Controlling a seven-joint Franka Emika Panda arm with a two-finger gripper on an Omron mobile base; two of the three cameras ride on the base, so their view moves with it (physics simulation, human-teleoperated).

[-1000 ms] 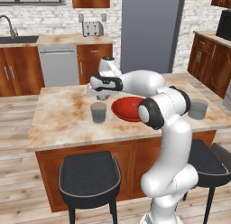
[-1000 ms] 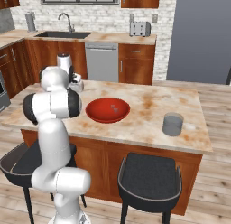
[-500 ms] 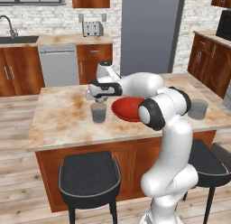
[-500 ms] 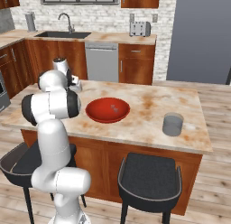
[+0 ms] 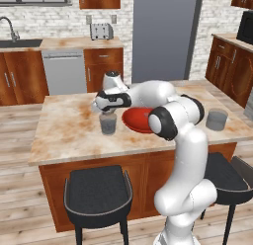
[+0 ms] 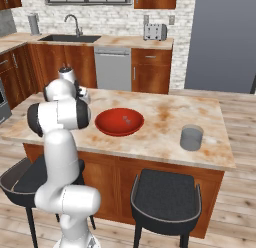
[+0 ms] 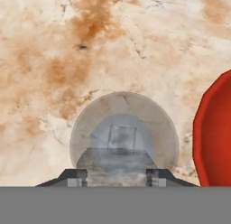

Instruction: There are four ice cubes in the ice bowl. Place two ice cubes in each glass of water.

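Observation:
My gripper (image 7: pixel 115 178) points straight down, shut on an ice cube (image 7: pixel 117 164), a pale grey block held between the fingertips (image 7: pixel 74 178). Right below it stands a grey glass of water (image 7: pixel 81 123) with another ice cube (image 7: pixel 122 137) lying at its bottom. From the left base view the gripper (image 5: pixel 100 106) hangs just above this glass (image 5: pixel 107 123) on the island counter. The red ice bowl (image 5: pixel 138 119) sits right of the glass, and its rim (image 7: pixel 212 133) shows in the hand view. The other glass (image 5: pixel 216 119) stands far right, also seen as a glass (image 6: pixel 191 137) in the right base view.
The marble island counter (image 5: pixel 64 130) has bare room to the left of the near glass. Two black stools (image 5: pixel 98 194) stand against its front. A toaster (image 5: pixel 101 30) and sink (image 6: pixel 70 38) are on the back counter, well away.
The hand has come down and slightly left with the ice cube, ending closer above the near glass. Bowl and glasses have not moved.

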